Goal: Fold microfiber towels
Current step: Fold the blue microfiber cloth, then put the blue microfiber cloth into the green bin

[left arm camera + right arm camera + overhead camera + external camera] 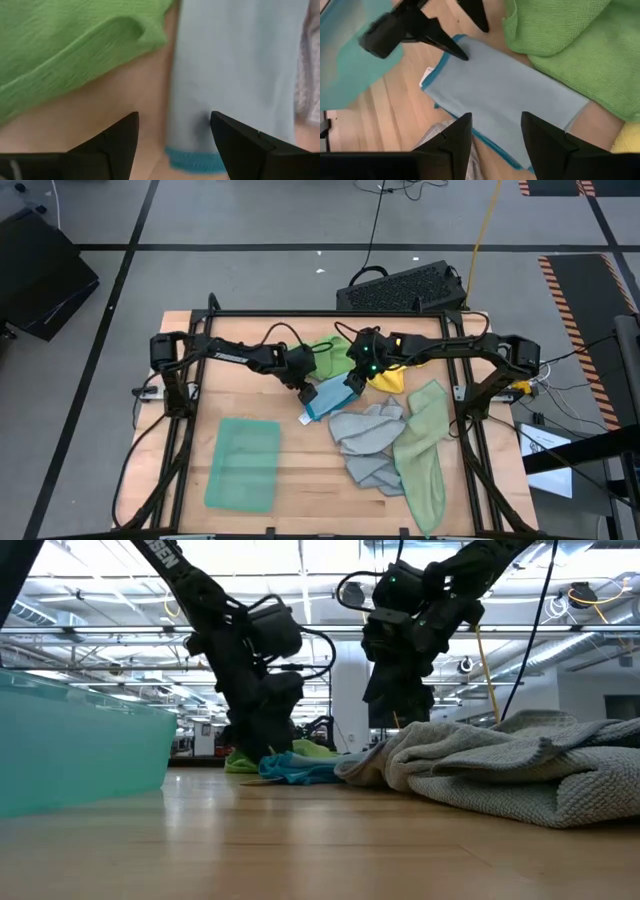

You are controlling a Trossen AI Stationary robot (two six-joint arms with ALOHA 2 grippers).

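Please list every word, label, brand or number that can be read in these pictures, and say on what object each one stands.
"TROSSEN", white letters on the left arm, in the high view.
"EN", the end of white letters on the upper arm link in the low view; the rest is cut off.
White tag on the light blue towel: no text can be read.

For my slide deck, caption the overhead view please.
Both open grippers, left gripper and right gripper, over the light blue towel; teal plastic bin stands at left.

High view: straight down over the whole pale wooden counter [300,490]. Low view: level at counter height, facing the room behind. Both wrist views sit close above the smooth light blue microfiber towel [505,95], shared with the high and low views.
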